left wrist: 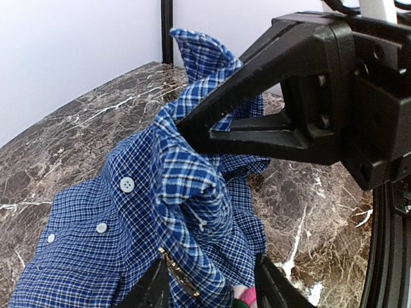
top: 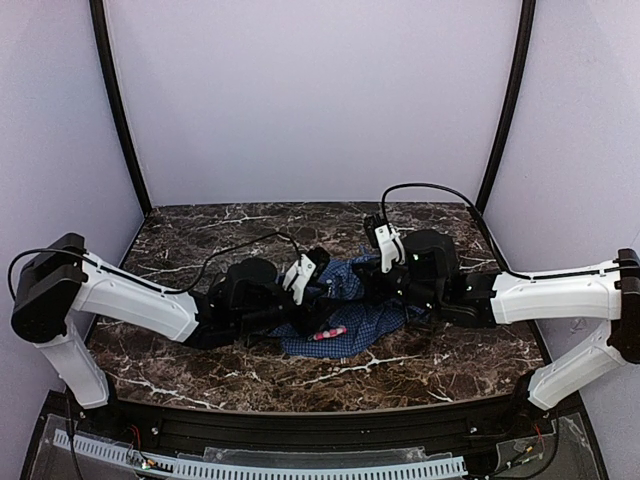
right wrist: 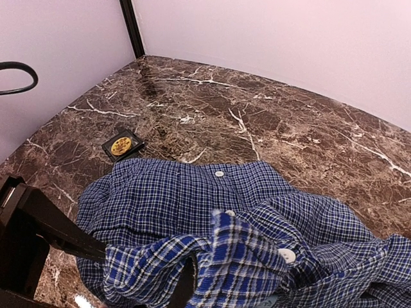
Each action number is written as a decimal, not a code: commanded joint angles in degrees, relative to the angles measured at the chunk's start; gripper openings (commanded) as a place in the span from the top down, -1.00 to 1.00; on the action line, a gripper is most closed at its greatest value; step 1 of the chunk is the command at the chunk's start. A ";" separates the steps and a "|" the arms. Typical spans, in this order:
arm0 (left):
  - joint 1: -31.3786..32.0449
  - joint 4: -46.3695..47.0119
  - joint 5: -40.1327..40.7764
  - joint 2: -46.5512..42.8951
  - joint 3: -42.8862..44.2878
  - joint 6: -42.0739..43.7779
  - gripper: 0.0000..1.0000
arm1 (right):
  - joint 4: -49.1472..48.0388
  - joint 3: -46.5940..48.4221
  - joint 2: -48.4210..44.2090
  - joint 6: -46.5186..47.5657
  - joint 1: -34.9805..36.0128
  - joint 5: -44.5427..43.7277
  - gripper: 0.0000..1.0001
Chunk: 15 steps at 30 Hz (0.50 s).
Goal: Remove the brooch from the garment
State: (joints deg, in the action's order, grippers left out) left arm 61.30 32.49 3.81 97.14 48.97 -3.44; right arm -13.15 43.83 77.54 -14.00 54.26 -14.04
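Note:
The garment (top: 352, 318), a blue checked shirt with white buttons, lies crumpled at the middle of the marble table. The brooch (top: 330, 333) shows as a small pink piece on its front part. In the left wrist view a gold pin bar (left wrist: 180, 274) and the pink end of the brooch (left wrist: 248, 296) sit on a cloth fold. My left gripper (left wrist: 212, 285) stands around that fold with its jaws still apart. My right gripper (left wrist: 184, 130) is shut on a pinch of the garment (left wrist: 83, 256) and holds it lifted above the fold.
A small black tray (right wrist: 122, 145) with a round gold piece in it lies on the marble just beyond the shirt (right wrist: 167, 192). Black corner posts (top: 120, 110) and pale walls close in the table. Both arms meet over the shirt.

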 commanded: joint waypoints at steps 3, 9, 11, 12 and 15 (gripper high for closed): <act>0.23 -2.15 0.48 0.18 1.20 0.21 0.31 | -0.58 1.79 -0.72 -0.26 -0.65 -1.50 1.00; 0.23 -2.88 0.27 0.41 1.21 0.49 0.67 | 0.09 1.53 -0.79 -0.42 -0.72 -1.71 1.00; 0.23 -3.22 0.50 0.49 1.34 0.65 0.80 | 0.15 1.37 -0.89 -0.48 -0.71 -1.52 1.00; 0.23 -3.36 0.67 0.50 1.49 0.68 0.89 | 0.18 1.34 -0.97 -0.53 -0.71 -1.50 1.00; 0.23 -3.49 0.97 0.51 1.52 1.04 0.98 | 0.31 1.23 -1.24 -0.27 -0.71 -1.19 1.00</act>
State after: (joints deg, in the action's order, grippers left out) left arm 61.30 30.50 4.19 97.51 49.45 -3.11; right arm -12.38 44.05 77.54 -14.02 54.04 -14.61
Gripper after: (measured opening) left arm 0.028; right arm 0.008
